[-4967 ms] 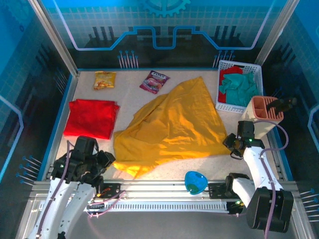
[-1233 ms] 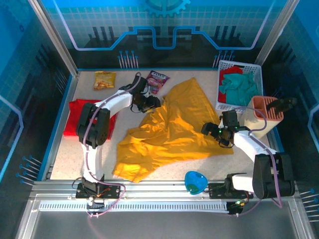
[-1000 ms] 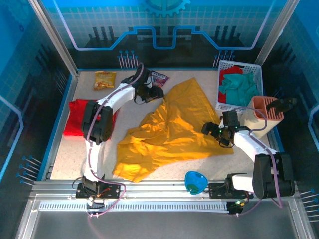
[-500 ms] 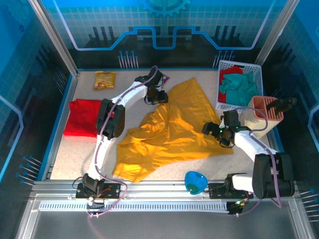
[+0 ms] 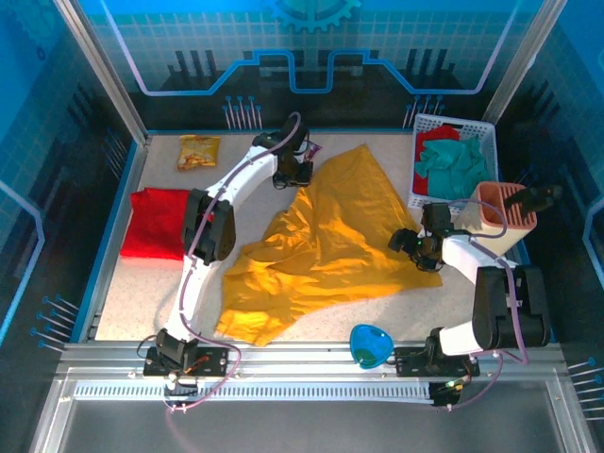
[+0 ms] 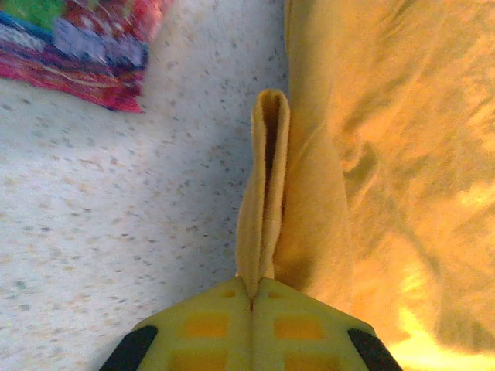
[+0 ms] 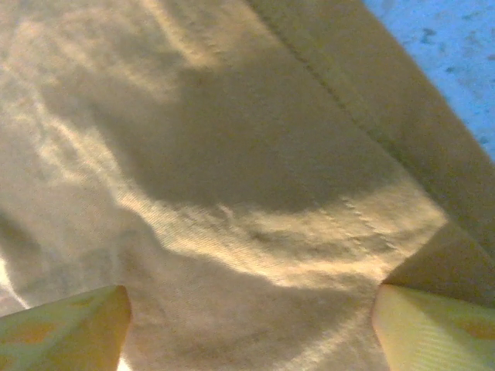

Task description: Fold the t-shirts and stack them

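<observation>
- Where its two fingers (image 6: 205,325) meet, the left claw (image 6: 251,287) is pressed together on a raised ridge of the mustard-yellow t-shirt (image 6: 387,154); the pinched fold stands up just ahead of the tips; the rest of the shirt spreads to the claw's right and bare speckled table (image 6: 116,201) lies to its left
- Ahead and to the left of this claw lies a magenta snack packet (image 6: 77,46), apart from the cloth
- The right claw (image 7: 247,301) is spread wide; between its fingertips (image 7: 77,321) the same shirt lies slack, a stitched hem running just ahead of the right tip
- Well to the left of the left claw, a red t-shirt (image 5: 156,222) lies flat; beyond the right claw stands a white basket (image 5: 453,123) of teal and red cloth
</observation>
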